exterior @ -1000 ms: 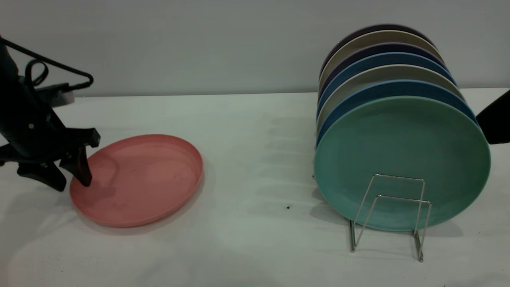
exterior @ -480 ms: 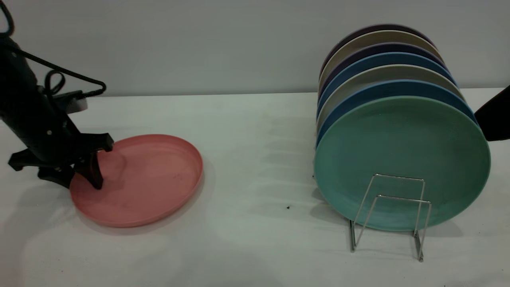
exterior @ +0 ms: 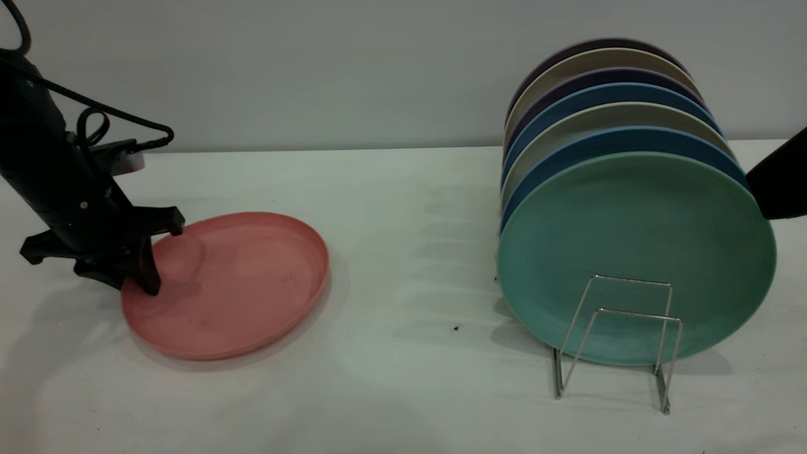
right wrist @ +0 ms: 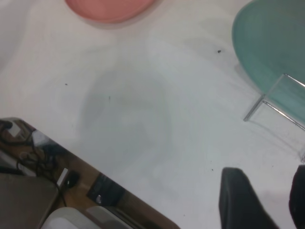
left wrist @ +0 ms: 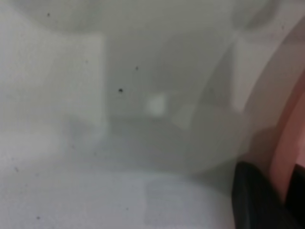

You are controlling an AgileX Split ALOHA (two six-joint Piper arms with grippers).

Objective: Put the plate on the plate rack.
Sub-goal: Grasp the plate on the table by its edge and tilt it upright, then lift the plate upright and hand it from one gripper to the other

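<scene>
The salmon-pink plate [exterior: 239, 284] lies flat on the white table at the left; it also shows in the left wrist view [left wrist: 288, 152] and the right wrist view [right wrist: 109, 9]. My left gripper [exterior: 129, 285] straddles its left rim, one finger inside the plate and one outside, shut on the rim [left wrist: 288, 191]. The silver wire plate rack [exterior: 621, 334] stands at the right, with its two front loops bare; it also shows in the right wrist view [right wrist: 276, 100]. My right gripper [right wrist: 281, 200] is open and empty, held at the far right beside the racked plates [exterior: 778, 183].
A mint-green plate [exterior: 637, 239] stands upright in the rack, with several blue, beige and dark plates behind it. The right wrist view shows the table's near edge with cables and gear below it [right wrist: 71, 191].
My left gripper has moved right onto the plate's left rim and closed on it. The plate has slid a little to the right. The right arm has barely moved.
</scene>
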